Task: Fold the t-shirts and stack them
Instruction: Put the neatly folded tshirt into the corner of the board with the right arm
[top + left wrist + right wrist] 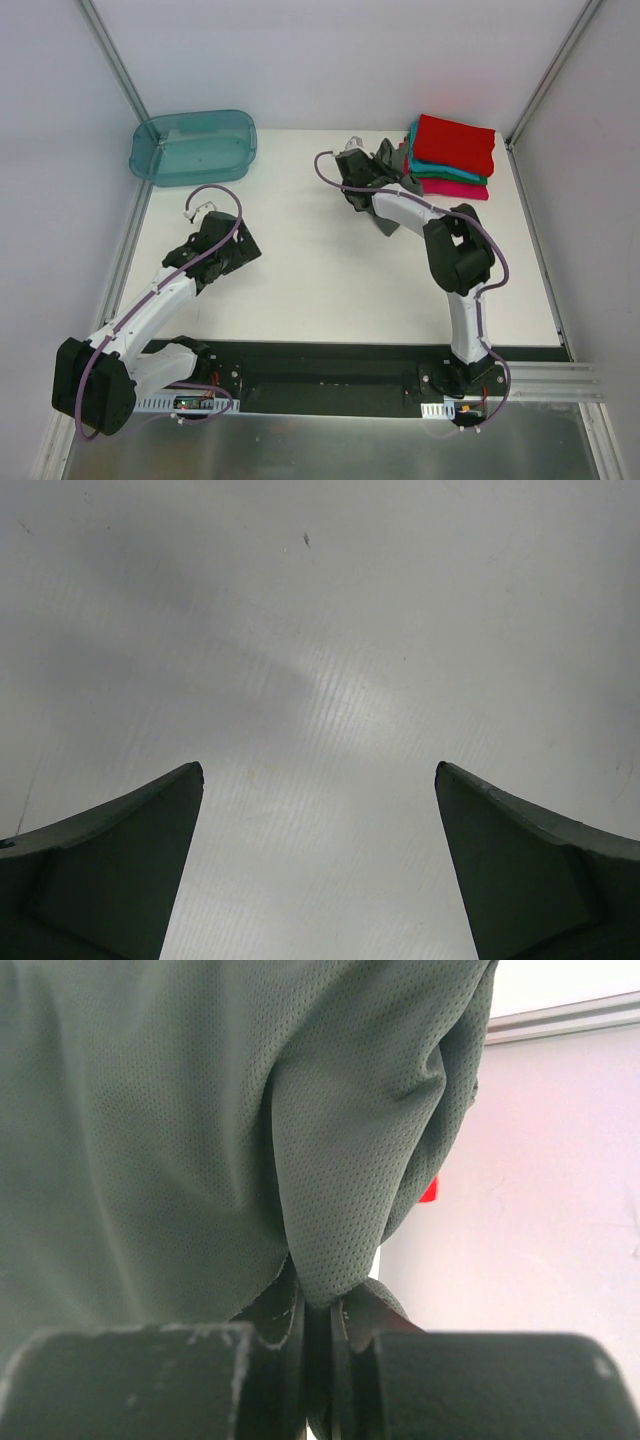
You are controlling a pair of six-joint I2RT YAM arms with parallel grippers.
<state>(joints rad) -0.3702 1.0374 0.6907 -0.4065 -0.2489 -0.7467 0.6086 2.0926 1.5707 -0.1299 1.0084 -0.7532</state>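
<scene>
A dark grey t-shirt (385, 160) hangs bunched from my right gripper (362, 168) at the table's back, just left of the stack. In the right wrist view the grey mesh cloth (200, 1130) fills the left and middle of the frame, and my right gripper (322, 1310) is shut on a fold of it. A stack of folded t-shirts stands at the back right: red (455, 142) on top, teal (450, 168) under it, magenta-pink (455, 188) at the bottom. My left gripper (232, 248) is open and empty over bare table at the left; its wrist view shows its fingers (110, 870) wide apart.
A translucent teal plastic tub (193, 146) stands at the back left corner. The white table (320, 280) is framed by metal rails at both sides. The arm bases sit on a black plate (320, 380) at the near edge.
</scene>
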